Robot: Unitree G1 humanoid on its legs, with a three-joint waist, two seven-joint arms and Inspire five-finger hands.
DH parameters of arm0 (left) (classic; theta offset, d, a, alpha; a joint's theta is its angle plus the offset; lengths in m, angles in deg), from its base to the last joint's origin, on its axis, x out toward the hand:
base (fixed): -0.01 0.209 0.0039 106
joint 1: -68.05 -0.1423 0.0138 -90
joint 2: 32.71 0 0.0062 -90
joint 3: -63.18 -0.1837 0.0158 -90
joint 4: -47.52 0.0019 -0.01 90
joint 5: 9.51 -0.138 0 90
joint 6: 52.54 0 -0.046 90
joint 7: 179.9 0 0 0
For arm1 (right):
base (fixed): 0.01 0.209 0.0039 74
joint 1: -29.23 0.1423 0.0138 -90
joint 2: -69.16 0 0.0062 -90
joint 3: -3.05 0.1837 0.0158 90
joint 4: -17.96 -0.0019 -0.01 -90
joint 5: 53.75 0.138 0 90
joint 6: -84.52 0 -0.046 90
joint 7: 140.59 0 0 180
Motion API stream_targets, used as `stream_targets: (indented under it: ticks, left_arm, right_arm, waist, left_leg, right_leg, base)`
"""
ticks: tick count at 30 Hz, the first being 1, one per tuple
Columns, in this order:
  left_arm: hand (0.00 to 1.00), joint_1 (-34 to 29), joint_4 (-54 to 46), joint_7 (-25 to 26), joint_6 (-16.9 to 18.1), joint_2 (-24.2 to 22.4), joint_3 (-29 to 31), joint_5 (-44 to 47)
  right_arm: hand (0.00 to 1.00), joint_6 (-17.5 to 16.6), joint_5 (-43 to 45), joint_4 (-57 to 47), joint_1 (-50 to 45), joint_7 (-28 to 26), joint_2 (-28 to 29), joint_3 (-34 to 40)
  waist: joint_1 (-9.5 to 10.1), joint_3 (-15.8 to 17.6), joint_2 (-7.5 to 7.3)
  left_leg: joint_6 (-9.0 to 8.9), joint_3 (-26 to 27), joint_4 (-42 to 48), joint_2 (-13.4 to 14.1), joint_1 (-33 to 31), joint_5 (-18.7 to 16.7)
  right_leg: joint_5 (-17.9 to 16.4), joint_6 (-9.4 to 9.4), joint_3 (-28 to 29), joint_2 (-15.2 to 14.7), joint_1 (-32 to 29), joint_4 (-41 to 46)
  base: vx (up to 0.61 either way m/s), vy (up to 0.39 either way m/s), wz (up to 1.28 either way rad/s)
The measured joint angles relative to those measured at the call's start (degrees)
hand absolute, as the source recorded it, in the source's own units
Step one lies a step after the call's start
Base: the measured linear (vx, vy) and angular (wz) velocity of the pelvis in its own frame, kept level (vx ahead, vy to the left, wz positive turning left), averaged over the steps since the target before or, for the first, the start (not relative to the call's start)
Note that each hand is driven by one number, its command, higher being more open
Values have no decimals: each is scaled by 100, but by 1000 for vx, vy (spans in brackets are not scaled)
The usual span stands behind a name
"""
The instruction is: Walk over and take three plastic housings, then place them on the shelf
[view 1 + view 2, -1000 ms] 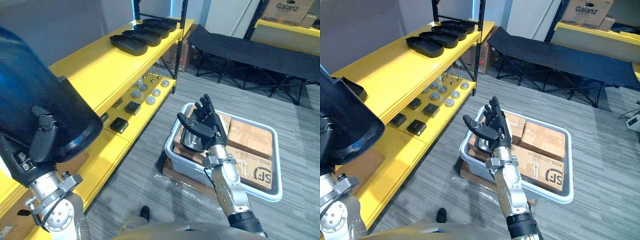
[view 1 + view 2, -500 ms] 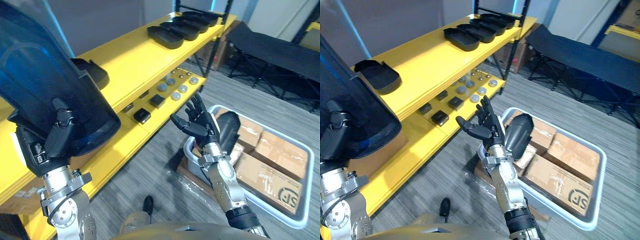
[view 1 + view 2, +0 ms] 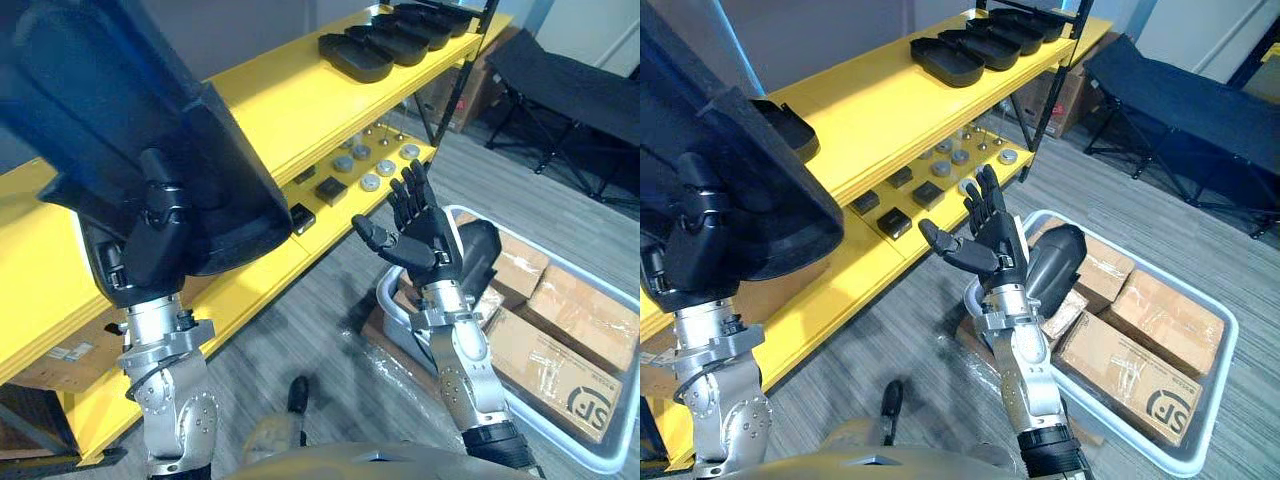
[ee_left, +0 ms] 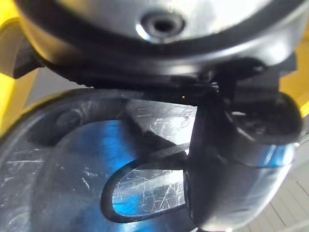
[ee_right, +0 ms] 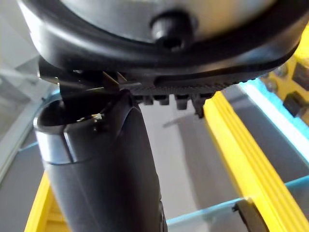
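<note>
At the yellow shelf (image 3: 890,100) my left hand (image 3: 160,240) grips a big black plastic housing (image 3: 130,130), thumb over its rim. My right hand (image 3: 420,235) is spread and empty near the grey bin (image 3: 1185,460), where another housing (image 3: 1055,265) lies. More housings (image 3: 965,60) lie in a row on the top board.
</note>
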Motion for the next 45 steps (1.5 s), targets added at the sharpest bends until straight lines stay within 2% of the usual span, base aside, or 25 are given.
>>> stream_targets:
  ticks: [4,6,9,11,12,13,14,15,16,17,19,21,24,25,27,28,29,30,31,32,34,35,36,40,45]
  left_arm:
    - [0,-10,2,152,0,-4,-22,-46]
    - [0,-57,4,269,0,-11,-14,-107]
    - [0,-154,3,341,2,-32,55,-150]
    - [0,-276,3,329,5,-24,260,-204]
    - [0,-280,5,312,4,-16,329,-212]
    - [0,-279,7,291,10,12,433,-214]
    - [0,-254,26,288,81,-15,571,-200]
    - [0,-240,28,297,96,0,653,-183]
    - [0,-293,28,309,121,18,768,-191]
    - [0,-332,24,347,129,74,884,-192]
    - [0,-332,13,449,207,178,1039,-189]
    - [0,-277,15,555,261,320,1207,-138]
    - [0,134,71,635,272,636,1155,-122]
    - [0,216,97,652,272,685,1143,-128]
    - [0,306,114,686,283,726,1142,-128]
    - [0,291,115,673,283,722,1150,-117]
    - [0,219,157,616,273,563,1125,-115]
    - [0,172,163,596,265,515,1129,-91]
    - [0,169,198,496,264,448,1195,-2]
    - [0,181,265,383,260,432,1191,52]
    - [0,196,318,115,242,446,1177,51]
    - [0,191,317,-12,241,427,1093,30]
    - [0,187,320,-80,243,414,1037,34]
    - [0,128,320,-125,222,386,950,82]
    - [0,7,241,-43,142,384,930,33]
  right_arm:
    - [100,-9,173,0,-11,0,26,97]
    - [100,-13,175,0,-8,-1,34,86]
    - [100,-65,171,4,-6,-4,31,-35]
    - [100,-232,169,19,-3,-57,36,-127]
    - [100,-261,169,25,-5,-101,50,-119]
    - [100,-295,160,29,-46,-160,16,-110]
    - [100,-442,126,38,-61,-180,-105,-126]
    - [100,-475,104,45,-96,-185,-91,-184]
    - [100,-487,98,92,-113,-190,-87,-204]
    - [100,-489,39,112,-105,-237,-71,-236]
    - [100,-502,-57,107,41,-414,-46,-246]
    - [100,-521,-70,108,531,-576,-194,-247]
    - [100,-808,-72,104,1288,-552,-710,-187]
    - [100,-858,-79,103,1399,-551,-776,-143]
    - [100,-938,-72,63,1681,-554,-829,6]
    - [100,-973,-53,42,1824,-547,-828,96]
    - [100,-973,-53,43,1908,-533,-920,166]
    - [100,-959,-53,43,1949,-503,-951,163]
    - [100,-911,-52,40,2021,-437,-955,166]
    - [100,-857,-53,41,2009,-354,-904,199]
    - [100,-832,-36,46,1975,-285,-786,456]
    - [100,-803,18,48,1924,-259,-753,650]
    - [100,-778,54,63,1854,-249,-696,729]
    - [100,-712,84,55,1635,-336,-427,777]
    - [100,-709,408,-18,1633,-467,-222,534]
  waist:
    - [-57,63,-21]
    - [-6,192,-10]
    - [91,311,59]
    - [167,342,47]
    - [178,368,-32]
    - [207,340,13]
    - [258,319,128]
    - [275,317,81]
    - [228,299,-4]
    - [226,288,3]
    - [245,285,17]
    - [252,265,59]
    - [221,178,65]
    - [221,169,69]
    - [211,45,37]
    - [222,-50,11]
    - [222,-170,210]
    - [256,-221,305]
    - [316,-242,346]
    - [367,-219,263]
    - [340,-149,105]
    - [313,-158,156]
    - [315,-143,184]
    - [256,-182,-9]
    - [243,-185,-17]
  left_leg:
    - [-21,6,443,2,-294,-158]
    - [23,63,1074,-9,-453,-516]
    - [107,144,2395,-50,-786,-1356]
    - [178,291,3185,-114,-923,-1890]
    - [257,414,3439,-92,-932,-2032]
    - [466,631,4208,-50,-952,-2420]
    - [497,715,4256,17,-776,-3024]
    - [556,722,4267,-78,-742,-3085]
    - [609,705,4174,-204,-628,-3113]
    - [743,682,3974,-215,-461,-3047]
    - [769,559,3615,-225,-191,-2888]
    - [705,331,2900,-323,266,-2665]
    - [632,0,2351,-479,634,-2504]
    - [632,-64,2304,-527,695,-2504]
    - [604,-273,2202,-637,861,-2521]
    - [523,-377,2201,-692,933,-2567]
    - [427,-499,2240,-586,986,-2641]
    - [370,-502,2287,-519,992,-2659]
    - [184,-445,2664,-482,888,-2653]
    - [85,-215,3036,-461,664,-2694]
    - [203,74,2630,-268,422,-2797]
    - [2,136,1764,23,419,-2426]
    - [-5,235,1446,186,482,-1828]
    - [38,209,1311,-33,684,-1717]
    - [39,191,1376,-132,749,-1719]
  right_leg:
    - [5,-18,3,-25,-121,124]
    - [-12,-11,37,-93,-56,250]
    - [-335,105,79,-242,75,663]
    - [-768,125,43,-456,167,1024]
    - [-819,115,-21,-524,202,1025]
    - [-855,85,-129,-591,406,1175]
    - [-831,-420,-44,-798,25,2406]
    - [-646,-722,102,-1018,-320,3112]
    - [-110,-1220,253,-1251,-804,3883]
    - [354,-1201,420,-1290,-1092,4344]
    - [137,-985,401,-1119,-1299,4398]
    - [-236,-510,409,-626,-1405,3415]
    - [-156,-230,945,6,-1610,1777]
    - [-110,-180,1048,96,-1636,1569]
    - [259,-261,1033,270,-1619,881]
    - [881,-451,951,406,-1603,416]
    - [1127,-535,847,529,-1409,240]
    - [1171,-590,823,598,-1288,77]
    - [1236,-660,732,624,-969,-319]
    - [1264,-628,680,535,-697,-598]
    - [1274,-613,556,355,-512,-756]
    - [1273,-602,382,379,-423,-785]
    - [1264,-590,348,399,-331,-789]
    - [1323,-514,310,231,-182,-795]
    - [1336,-488,308,140,-62,-797]
  base:
    - [-7,-12,0]
    - [24,45,-12]
    - [19,83,-8]
    - [28,192,14]
    - [60,183,23]
    - [172,178,18]
    - [192,200,21]
    - [177,233,25]
    - [185,230,32]
    - [286,228,33]
    - [311,133,25]
    - [296,76,31]
    - [293,11,67]
    - [221,-63,84]
    - [332,-142,71]
    - [389,-190,77]
    - [346,-138,67]
    - [355,-81,43]
    - [332,-30,25]
    - [298,-32,33]
    - [220,-24,58]
    - [205,20,62]
    - [176,62,30]
    - [129,121,19]
    - [61,60,5]
